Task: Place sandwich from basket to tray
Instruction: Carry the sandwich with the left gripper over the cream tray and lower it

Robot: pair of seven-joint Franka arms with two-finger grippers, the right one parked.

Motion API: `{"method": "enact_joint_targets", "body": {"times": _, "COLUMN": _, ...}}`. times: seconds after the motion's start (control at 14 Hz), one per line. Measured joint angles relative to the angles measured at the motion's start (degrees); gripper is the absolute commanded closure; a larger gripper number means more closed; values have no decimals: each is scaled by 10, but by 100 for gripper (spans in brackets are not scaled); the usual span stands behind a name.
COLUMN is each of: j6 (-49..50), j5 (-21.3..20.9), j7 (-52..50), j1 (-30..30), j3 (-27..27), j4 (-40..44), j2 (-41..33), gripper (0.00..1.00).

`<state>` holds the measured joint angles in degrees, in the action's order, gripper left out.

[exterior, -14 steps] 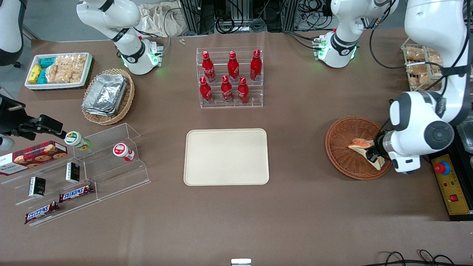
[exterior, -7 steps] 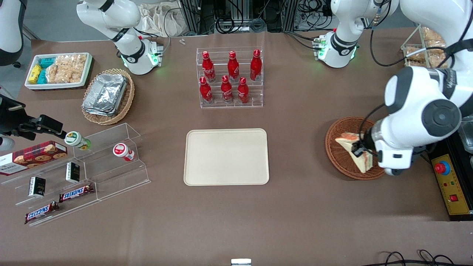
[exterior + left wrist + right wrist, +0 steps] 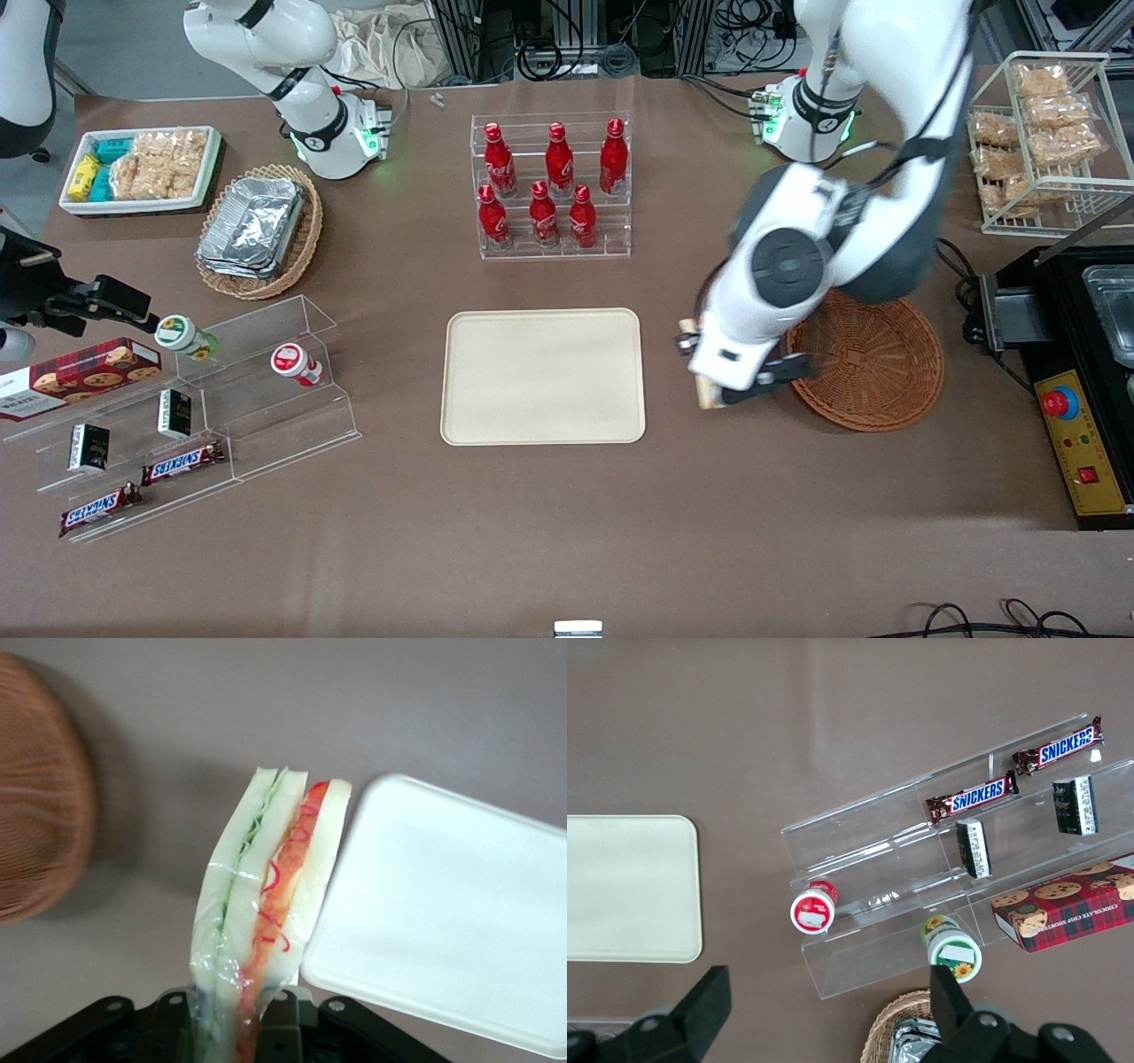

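Left wrist view has the gripper (image 3: pixel 237 1028) clamped on the wrapped sandwich (image 3: pixel 270 904), green and orange-red filling showing along its cut edge, hanging over bare tabletop with its tip just beside a corner of the cream tray (image 3: pixel 443 921). From the front, the gripper (image 3: pixel 709 390) hangs between the tray (image 3: pixel 542 376) and the round wicker basket (image 3: pixel 873 368), toward the working arm's end of the desk.

The gripper (image 3: pixel 709 377), closed on the sandwich (image 3: pixel 266 904), hangs over bare table between the basket (image 3: pixel 873 363) and the tray (image 3: pixel 542 376), whose flat surface lies unobstructed
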<state>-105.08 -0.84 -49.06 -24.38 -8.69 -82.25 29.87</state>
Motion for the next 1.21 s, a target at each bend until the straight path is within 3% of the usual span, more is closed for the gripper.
{"method": "enact_joint_targets", "body": {"times": 0.29, "j6": -57, "j5": -2, "j7": 0, "j1": -48, "j3": 0, "j4": 3, "j2": 80, "gripper": 100}}
{"method": "enact_joint_targets", "body": {"times": 0.86, "j6": -90, "j5": -2, "j7": 7, "j1": -77, "j3": 1, "j4": 4, "j2": 137, "gripper": 100}}
{"method": "enact_joint_targets", "body": {"times": 0.93, "j6": -97, "j5": -2, "j7": 7, "j1": -82, "j3": 1, "j4": 4, "j2": 143, "gripper": 84}}
{"method": "enact_joint_targets", "body": {"times": 1.0, "j6": -100, "j5": -2, "j7": 7, "j1": -86, "j3": 1, "j4": 4, "j2": 147, "gripper": 51}}
{"method": "enact_joint_targets", "body": {"times": 1.07, "j6": -100, "j5": -2, "j7": 6, "j1": -87, "j3": 1, "j4": 5, "j2": 149, "gripper": 1}}
{"method": "enact_joint_targets", "body": {"times": 1.21, "j6": -100, "j5": -13, "j7": -1, "j1": -87, "j3": 3, "j4": 7, "j2": 150, "gripper": 0}}
